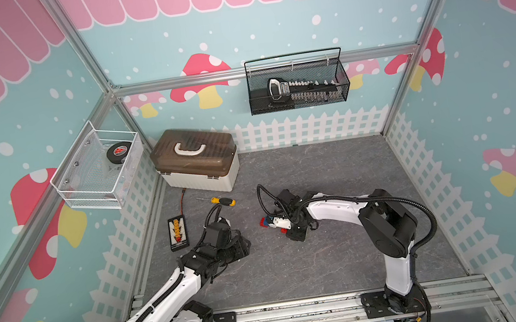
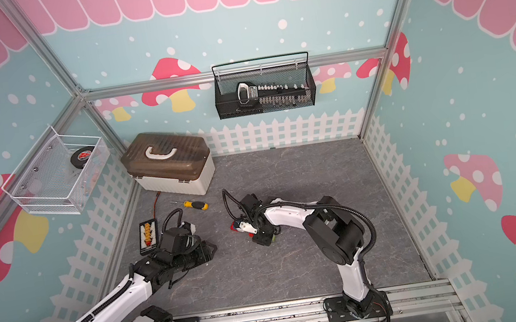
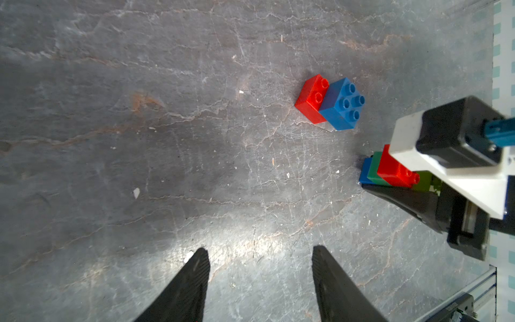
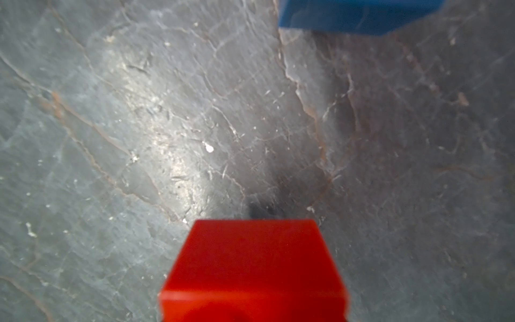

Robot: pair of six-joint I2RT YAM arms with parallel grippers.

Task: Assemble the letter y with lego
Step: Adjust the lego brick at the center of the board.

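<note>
Right pincer (image 1: pixel 288 231), just below the middle of the frame in both top views: closed onto a stack of joined bricks (image 3: pixel 390 170), blue, dark green, red and lime, down at the grey bench (image 3: pixel 139 139). One black finger (image 3: pixel 404 200) pressed along the stack's side; the other hidden behind the white camera housing (image 3: pixel 446 167). Close up in the right wrist view, the stack's red end (image 4: pixel 253 267), right at the pincer's mouth. Just left of the stack in a top view, loose on the bench and touching each other: a red brick (image 3: pixel 310 99) and a blue brick (image 3: pixel 342 104), apart from the stack. Further left and a little lower, left pincer (image 3: pixel 259 251): open, empty, fingers spread, pointed toward the two loose bricks but well short of them.
</note>
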